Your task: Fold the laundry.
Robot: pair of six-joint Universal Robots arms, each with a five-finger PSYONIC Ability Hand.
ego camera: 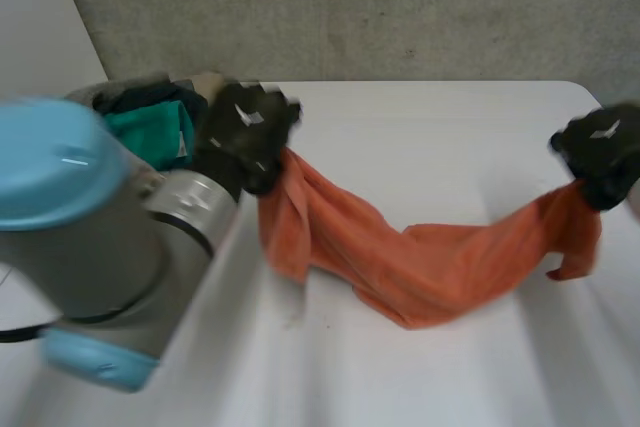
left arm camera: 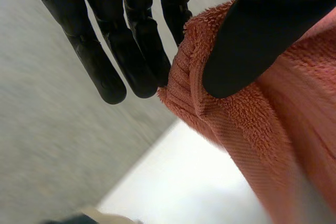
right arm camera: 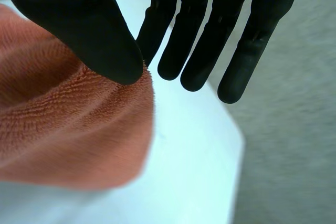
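Head view: the orange towel [ego camera: 420,267] hangs in a sagging span over the worktop [ego camera: 440,127]. The left robot hand [ego camera: 250,132], at 10 o'clock, grasps one end. The right robot hand [ego camera: 600,152], at 3 o'clock, grasps the other end. The middle of the towel droops toward 6 o'clock and appears to rest on the worktop.

Left wrist view: the thumb presses the towel's hemmed edge against the fingers.

Right wrist view: the thumb pins the towel's edge against the nearest straight finger.

A pile of clothes [ego camera: 150,117] lies at 10 o'clock, beyond the left arm [ego camera: 90,237].

Step in hand, as judged: spreading the towel before the first fold.

Next move calls for:
- drawing the hands apart until the sag is gone;
- lowering the towel flat;
- keeping both pinches closed, since such shallow edge grips may slip.
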